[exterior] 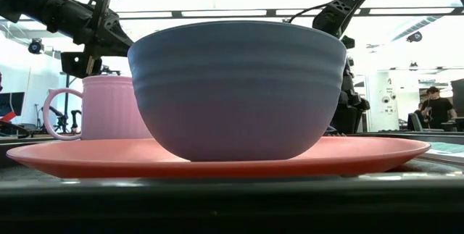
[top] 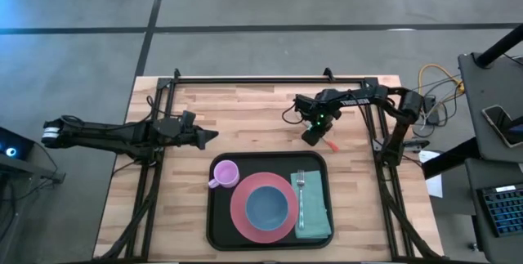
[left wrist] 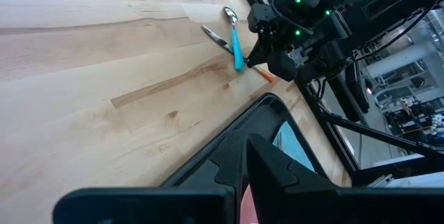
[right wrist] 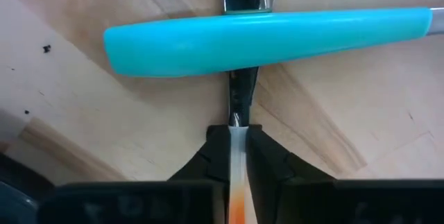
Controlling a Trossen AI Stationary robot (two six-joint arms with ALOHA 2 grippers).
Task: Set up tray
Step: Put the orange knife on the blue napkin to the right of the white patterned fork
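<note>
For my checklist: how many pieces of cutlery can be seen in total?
3: a fork on the napkin in the tray; a blue-handled spoon on the table; and an orange-handled knife in the right gripper.

Tray: large, black, rectangular, with rounded corners and a low raised rim. Lies flat on the wooden counter, at the near centre. Loaded with a pink plate, blue bowl, pink mug, green napkin and fork.
</note>
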